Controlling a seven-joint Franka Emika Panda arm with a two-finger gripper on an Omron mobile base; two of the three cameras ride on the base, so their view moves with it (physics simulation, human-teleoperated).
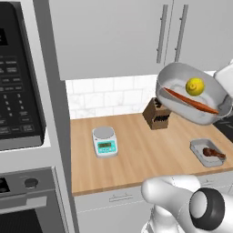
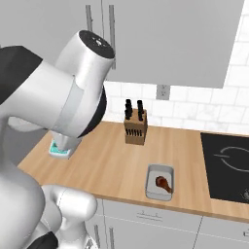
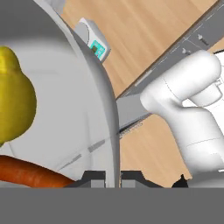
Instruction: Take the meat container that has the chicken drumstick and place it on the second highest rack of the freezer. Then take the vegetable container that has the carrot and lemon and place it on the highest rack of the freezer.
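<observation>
The gripper clamps the rim of the vegetable container, held tilted in the air at the upper right of the left base view. The carrot runs along its length, with the lemon just above it. The meat container sits on the counter below.

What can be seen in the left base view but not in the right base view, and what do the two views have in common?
Left base view alone: the vegetable container lifted above the counter and tilted, with the lemon and the carrot inside; also the microwave. Right base view alone: a wall outlet. Both share the wooden counter, the black cooktop, the knife block, the kitchen scale, and the meat container lying on the counter with the chicken drumstick.
</observation>
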